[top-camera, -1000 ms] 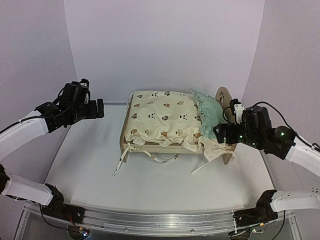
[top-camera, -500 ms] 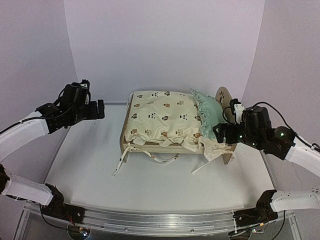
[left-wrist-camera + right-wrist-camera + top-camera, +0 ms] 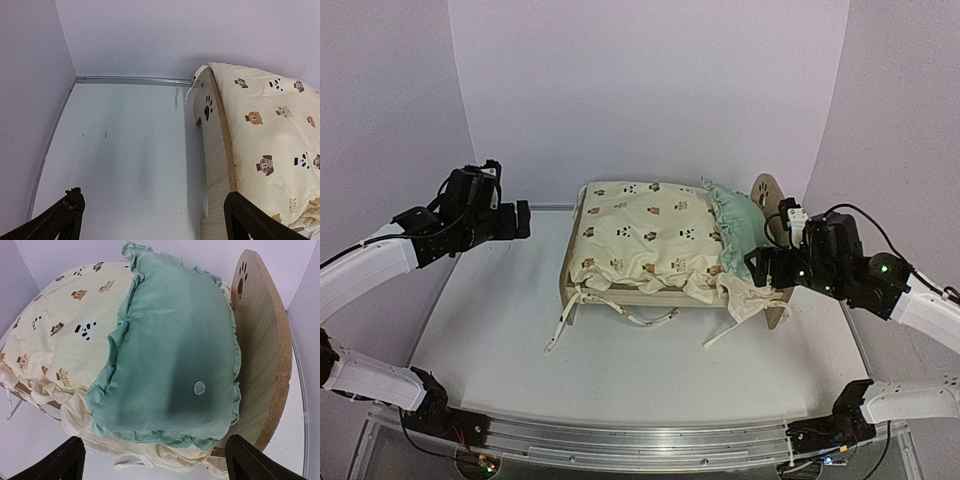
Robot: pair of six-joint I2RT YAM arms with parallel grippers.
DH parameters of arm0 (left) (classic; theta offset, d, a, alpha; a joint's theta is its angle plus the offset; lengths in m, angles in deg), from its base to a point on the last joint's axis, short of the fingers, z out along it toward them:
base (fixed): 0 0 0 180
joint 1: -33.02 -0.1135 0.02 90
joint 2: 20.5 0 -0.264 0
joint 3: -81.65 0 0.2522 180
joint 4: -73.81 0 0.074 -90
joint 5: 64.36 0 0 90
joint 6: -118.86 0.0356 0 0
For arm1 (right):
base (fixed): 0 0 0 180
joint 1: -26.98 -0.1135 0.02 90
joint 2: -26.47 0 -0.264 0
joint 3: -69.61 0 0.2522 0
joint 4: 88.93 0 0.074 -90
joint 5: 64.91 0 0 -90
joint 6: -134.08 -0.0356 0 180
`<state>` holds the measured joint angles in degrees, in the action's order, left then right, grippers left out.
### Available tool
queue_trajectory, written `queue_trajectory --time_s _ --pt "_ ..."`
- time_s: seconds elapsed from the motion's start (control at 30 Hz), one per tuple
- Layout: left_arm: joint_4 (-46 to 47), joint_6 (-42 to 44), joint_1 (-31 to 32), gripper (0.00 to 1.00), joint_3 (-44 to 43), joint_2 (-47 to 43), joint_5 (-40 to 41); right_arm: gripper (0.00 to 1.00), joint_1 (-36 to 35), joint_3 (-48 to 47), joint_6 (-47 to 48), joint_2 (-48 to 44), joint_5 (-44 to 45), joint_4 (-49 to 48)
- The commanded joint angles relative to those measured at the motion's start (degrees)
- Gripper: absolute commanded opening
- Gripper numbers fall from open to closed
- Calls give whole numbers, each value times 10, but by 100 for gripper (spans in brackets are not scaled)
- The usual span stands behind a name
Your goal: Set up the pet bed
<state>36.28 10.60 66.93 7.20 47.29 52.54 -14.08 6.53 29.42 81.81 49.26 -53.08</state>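
1. In the last second I saw almost no change: both arms kept their places, and the small light-wood bed frame (image 3: pixel 655 297) lay just as before.
2. The left gripper (image 3: pixel 520 218) hovered over the table, left of the low footboard with a paw print (image 3: pixel 209 117). Its fingers were spread wide and held nothing.
3. The right gripper (image 3: pixel 757 266) hung just beside the mint green ruffled pillow (image 3: pixel 170 355), also spread wide and empty.
4. The pet bed stood at the far middle of the table. The cream cushion with animal prints (image 3: pixel 645 235) covered the frame, and the pillow leaned on the rounded paw-print headboard (image 3: pixel 265 355) at the right end.
5. I judged that the task was nearly done, since all the parts were in place. However, the white tie strings (image 3: pixel 650 320) hung loose over the near side, and the cushion's near right corner sagged over the frame.
6. The white table (image 3: pixel 620 370) was smooth, with a few small dark marks. Plain pale walls (image 3: pixel 650 90) closed it on three sides.
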Motion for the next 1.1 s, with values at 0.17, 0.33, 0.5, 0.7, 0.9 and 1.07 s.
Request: queue_trajectory --time_s 0.17,0.33,0.5,0.7,0.9,1.07 --pt "21 8 -2 99 4 -14 -9 98 1 -2 -4 0 -12 -19" --pt "23 9 -3 99 5 -16 -11 98 1 1 -5 -2 -11 -19" --pt "26 10 -2 99 7 -19 -16 98 1 2 -7 -2 -11 -19" --pt "28 12 -2 99 9 -20 -20 98 1 0 -8 2 -26 -19" --pt "41 17 -2 99 19 -29 -38 98 0 -1 -16 13 -7 -20" --pt "47 23 -2 99 19 -29 -46 98 1 -11 -2 22 -29 -24"
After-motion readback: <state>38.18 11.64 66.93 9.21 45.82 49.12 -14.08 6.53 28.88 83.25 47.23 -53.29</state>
